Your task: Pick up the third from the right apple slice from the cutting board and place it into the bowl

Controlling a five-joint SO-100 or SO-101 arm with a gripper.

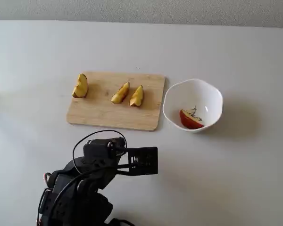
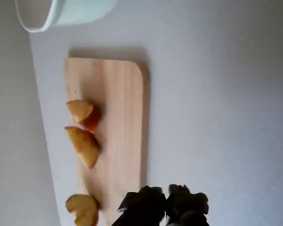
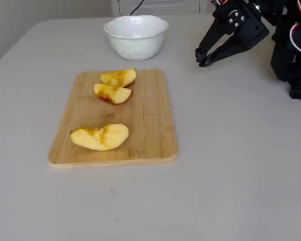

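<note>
Nearest, pale yellow apple slice [image 3: 100,137] lies on cutting board [image 3: 145,130], skin seemingly hidden.

Arm [image 1: 85,188]: matte black, blocky joints
Cables: black loop on top, red and white wires beside
Hand [image 3: 202,57]: black, two angular fingers, silver screws

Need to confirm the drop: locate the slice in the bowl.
In a fixed view, one red-skinned apple slice lies inside the bowl, right of the cutting board.
</note>
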